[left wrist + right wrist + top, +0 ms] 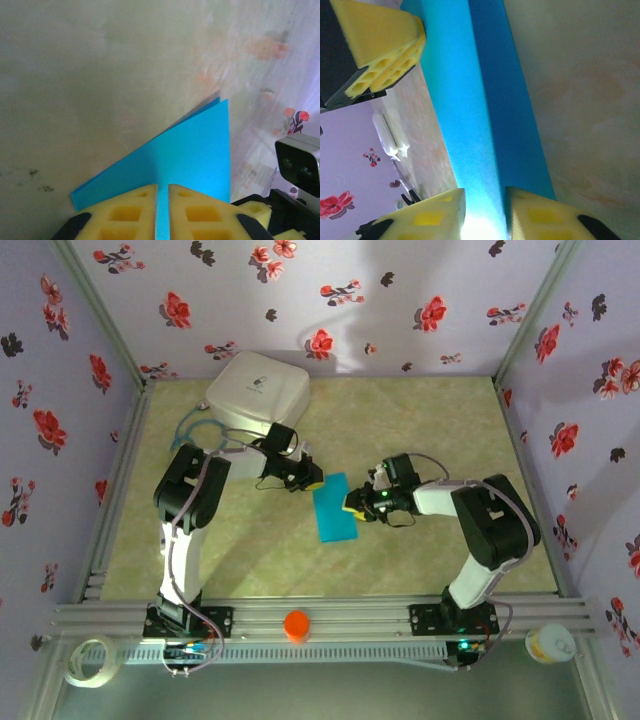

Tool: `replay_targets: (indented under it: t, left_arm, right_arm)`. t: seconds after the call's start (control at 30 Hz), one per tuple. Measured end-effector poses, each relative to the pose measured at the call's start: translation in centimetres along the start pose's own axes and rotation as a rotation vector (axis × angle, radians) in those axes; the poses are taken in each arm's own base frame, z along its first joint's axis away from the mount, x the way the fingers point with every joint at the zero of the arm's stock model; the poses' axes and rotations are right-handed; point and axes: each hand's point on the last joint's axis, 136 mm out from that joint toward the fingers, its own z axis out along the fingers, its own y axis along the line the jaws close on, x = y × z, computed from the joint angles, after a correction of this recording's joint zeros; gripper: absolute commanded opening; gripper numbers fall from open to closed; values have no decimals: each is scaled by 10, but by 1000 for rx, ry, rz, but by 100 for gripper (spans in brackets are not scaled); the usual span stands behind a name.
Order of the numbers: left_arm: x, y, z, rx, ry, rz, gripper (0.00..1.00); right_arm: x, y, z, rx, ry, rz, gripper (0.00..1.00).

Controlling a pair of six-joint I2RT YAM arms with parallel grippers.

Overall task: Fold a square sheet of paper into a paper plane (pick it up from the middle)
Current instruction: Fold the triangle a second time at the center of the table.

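Observation:
The square sheet of paper (335, 508) lies on the table folded into a narrow turquoise rectangle, not in a paper plane shape. My left gripper (312, 483) is at its far left corner. In the left wrist view the folded sheet (195, 150) spreads beyond my left gripper (163, 200), whose jaws stand a thin slit apart with blue showing through the gap. My right gripper (352, 504) is at the sheet's right edge. In the right wrist view my right gripper (485, 215) is open, and a raised layer of the sheet (470, 110) runs between its yellow fingers.
A white rounded box (258, 390) sits at the back left, with a blue cable (195, 425) beside it. An orange cap (296, 625), a tape roll (88, 660) and a white cup (550, 643) lie along the near rail. Flowered walls close three sides.

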Motion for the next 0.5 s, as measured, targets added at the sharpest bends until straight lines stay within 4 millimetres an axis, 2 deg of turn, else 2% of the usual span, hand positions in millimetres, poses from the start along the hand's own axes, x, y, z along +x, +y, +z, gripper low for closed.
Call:
replay_targets:
  t: [0.1, 0.2, 0.33, 0.5]
  left_arm:
    - [0, -2, 0, 7, 3, 3, 23]
    - [1, -7, -2, 12, 1, 24, 29]
    - [2, -21, -11, 3, -25, 88, 36]
    - [5, -60, -40, 4, -121, 251, 39]
  right_arm:
    - [-2, 0, -1, -6, -1, -2, 8]
    - [-3, 2, -1, -14, -6, -6, 2]
    - [-8, 3, -1, -16, -32, -3, 0]
    - [-13, -2, -5, -5, -102, 48, 0]
